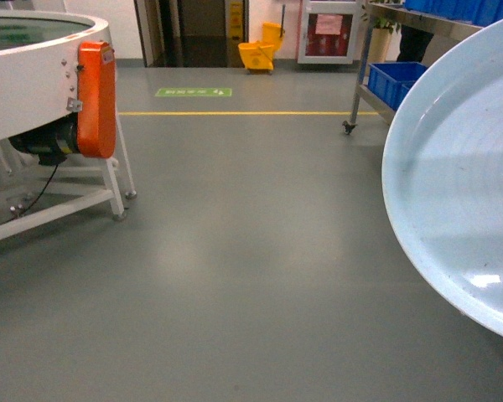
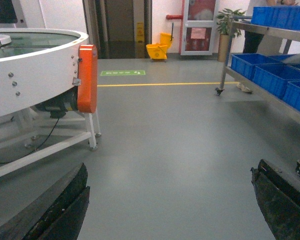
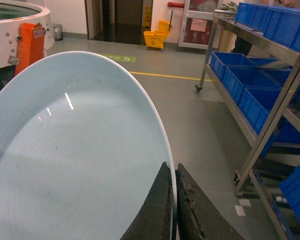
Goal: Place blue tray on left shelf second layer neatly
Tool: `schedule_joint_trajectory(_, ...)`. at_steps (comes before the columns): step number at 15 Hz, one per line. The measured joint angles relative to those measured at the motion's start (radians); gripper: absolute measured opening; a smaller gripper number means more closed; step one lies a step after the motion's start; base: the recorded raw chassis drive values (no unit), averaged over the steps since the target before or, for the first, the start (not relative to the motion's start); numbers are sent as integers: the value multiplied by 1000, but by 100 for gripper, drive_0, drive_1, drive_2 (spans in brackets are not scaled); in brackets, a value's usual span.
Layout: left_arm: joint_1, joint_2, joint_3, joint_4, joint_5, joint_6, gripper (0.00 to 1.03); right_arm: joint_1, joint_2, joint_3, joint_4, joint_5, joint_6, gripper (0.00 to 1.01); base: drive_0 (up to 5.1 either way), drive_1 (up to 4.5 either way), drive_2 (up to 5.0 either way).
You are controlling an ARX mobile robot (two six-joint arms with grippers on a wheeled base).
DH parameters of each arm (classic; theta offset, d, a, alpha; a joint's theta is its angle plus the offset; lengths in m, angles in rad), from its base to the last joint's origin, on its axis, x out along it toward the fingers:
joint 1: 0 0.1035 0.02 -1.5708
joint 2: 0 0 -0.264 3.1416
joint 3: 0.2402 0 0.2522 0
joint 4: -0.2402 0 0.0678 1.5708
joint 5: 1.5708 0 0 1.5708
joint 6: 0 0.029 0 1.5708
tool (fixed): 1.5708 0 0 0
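The pale blue tray (image 1: 461, 184) is held up off the floor and tilted, filling the right side of the head view. In the right wrist view my right gripper (image 3: 171, 167) is shut on the rim of the tray (image 3: 75, 150), one finger on each side of it. My left gripper (image 2: 170, 170) is open above bare grey floor, with nothing between its fingers. The steel shelf (image 3: 270, 55) stands to the right, its tiers loaded with bright blue crates (image 3: 255, 85). It also shows as the shelf (image 1: 377, 75) at the head view's top right. Neither gripper shows in the head view.
A white round machine with an orange guard (image 1: 96, 100) stands on the left on a white frame. A yellow mop bucket (image 1: 262, 52) sits by the far wall, behind a yellow floor line (image 1: 235, 113). Someone's legs (image 2: 250, 40) show behind the shelf.
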Motion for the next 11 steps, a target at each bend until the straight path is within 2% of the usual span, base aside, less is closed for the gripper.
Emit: schedule_joint_trajectory(11,0,0,0,0,1,0,98,0,0,0,0,0,0,2,11,11,11)
